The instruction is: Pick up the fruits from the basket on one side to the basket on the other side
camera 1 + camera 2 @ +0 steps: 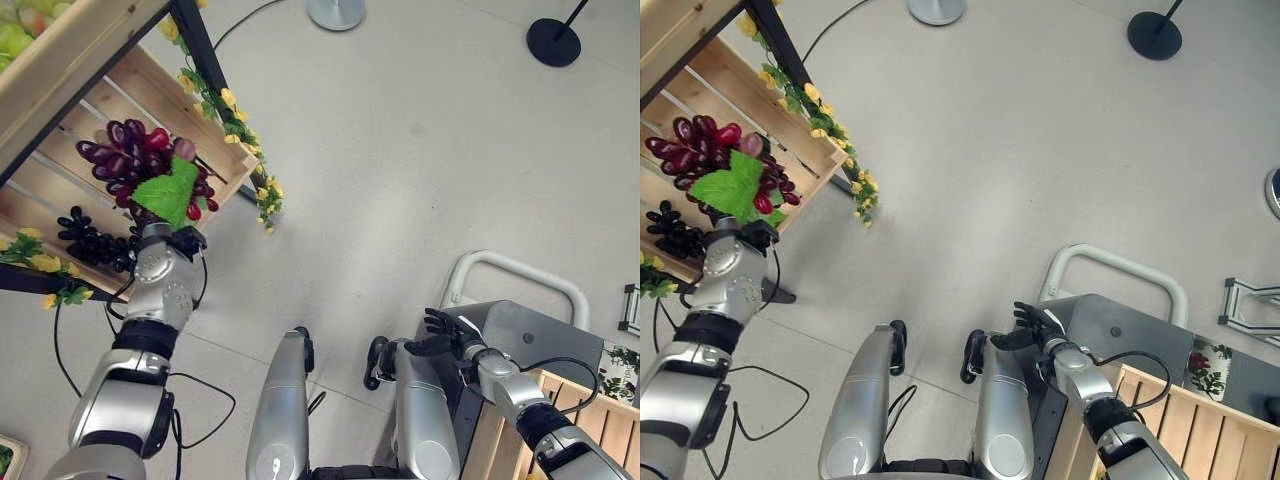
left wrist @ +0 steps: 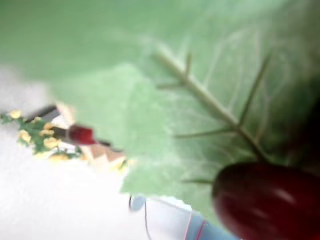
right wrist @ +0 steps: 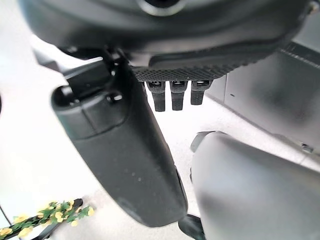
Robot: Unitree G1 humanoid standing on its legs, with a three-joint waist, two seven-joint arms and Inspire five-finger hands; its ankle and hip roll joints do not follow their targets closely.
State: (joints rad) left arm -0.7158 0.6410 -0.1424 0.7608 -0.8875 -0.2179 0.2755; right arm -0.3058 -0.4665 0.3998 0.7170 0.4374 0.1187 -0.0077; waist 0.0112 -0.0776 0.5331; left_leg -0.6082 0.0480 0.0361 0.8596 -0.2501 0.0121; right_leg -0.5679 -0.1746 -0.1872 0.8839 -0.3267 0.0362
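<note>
My left hand (image 1: 178,243) is gripping the red grape bunch (image 1: 140,160) in the wooden crate (image 1: 150,95); fingers closed. Right hand (image 1: 440,335) relaxed, empty. Next: release it there.

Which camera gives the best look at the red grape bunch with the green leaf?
The left eye view: the whole red grape bunch shows in the wooden crate, with the left hand just under its leaf. The right eye view shows it too, nearer the edge. The left wrist view catches just the leaf and one grape, very close.
</note>
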